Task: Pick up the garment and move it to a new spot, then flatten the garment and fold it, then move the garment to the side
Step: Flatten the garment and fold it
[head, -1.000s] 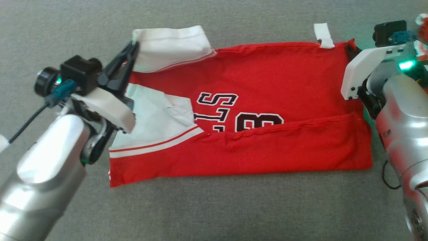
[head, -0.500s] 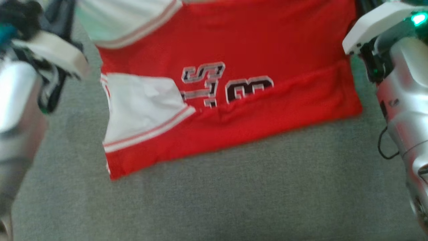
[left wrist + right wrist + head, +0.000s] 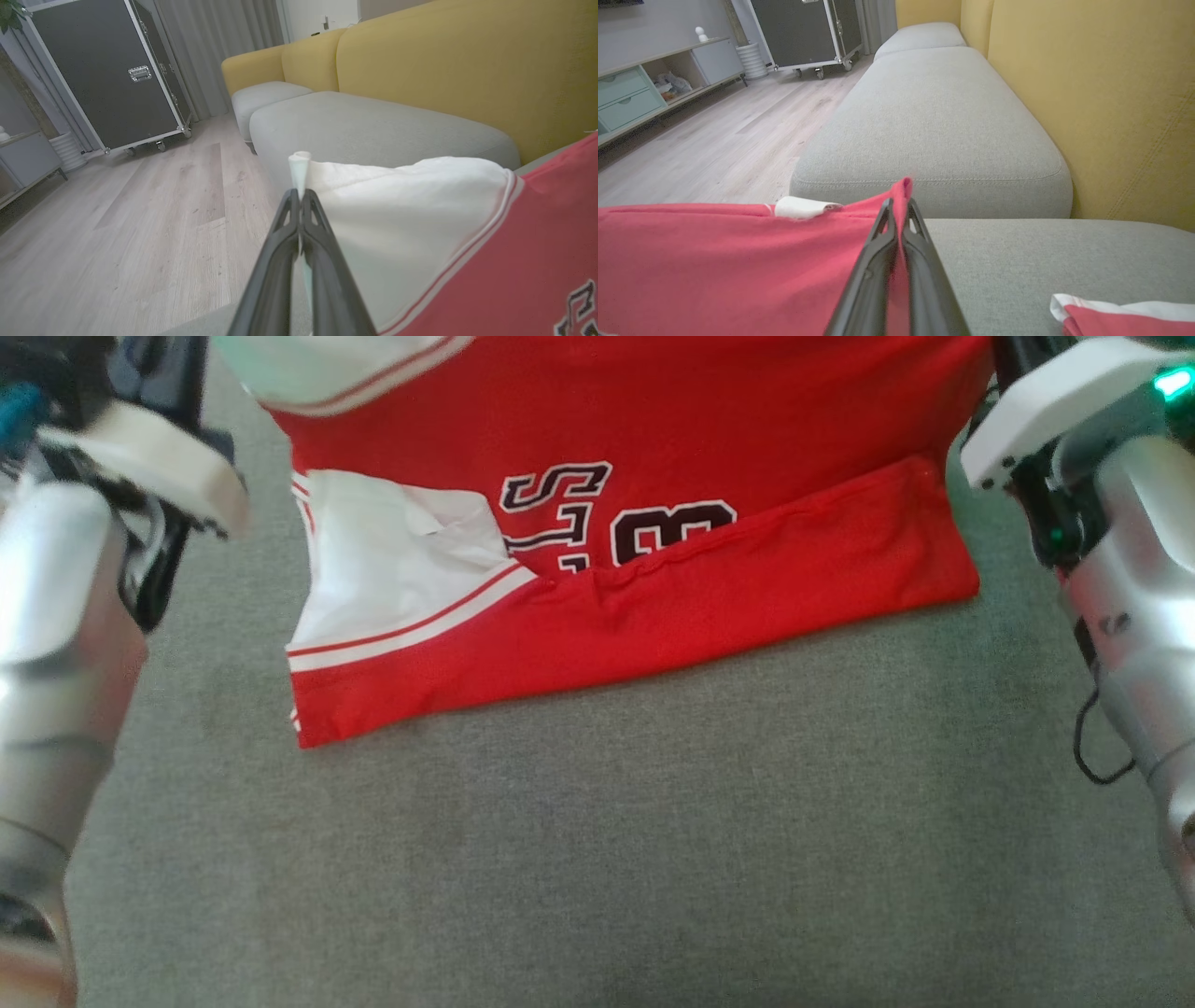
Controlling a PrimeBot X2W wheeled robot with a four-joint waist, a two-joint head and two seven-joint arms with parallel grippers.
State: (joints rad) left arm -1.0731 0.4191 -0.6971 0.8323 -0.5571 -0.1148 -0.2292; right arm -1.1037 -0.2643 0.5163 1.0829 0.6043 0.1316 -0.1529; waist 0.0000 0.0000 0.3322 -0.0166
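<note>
Left tool (image 3: 299, 198): jaws pressed together, pinching edge of white sleeve (image 3: 397, 210). Jersey (image 3: 747, 420) spans between tools, far edge lifted, near part lying on grey sofa seat (image 3: 597, 859), lower band doubled up. Right tool (image 3: 896, 207): clamped on red corner, beside small white tab (image 3: 803, 207). Two-corner grip likely keeps cloth taut for moving or folding. Lettering black, white-outlined: "S", figure like "8"; rest hidden by fold.

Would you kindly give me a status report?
Jersey partly folded, lower part on grey cushion. Left gripper shut on its white corner, right gripper on its red corner. Nothing in the way.
</note>
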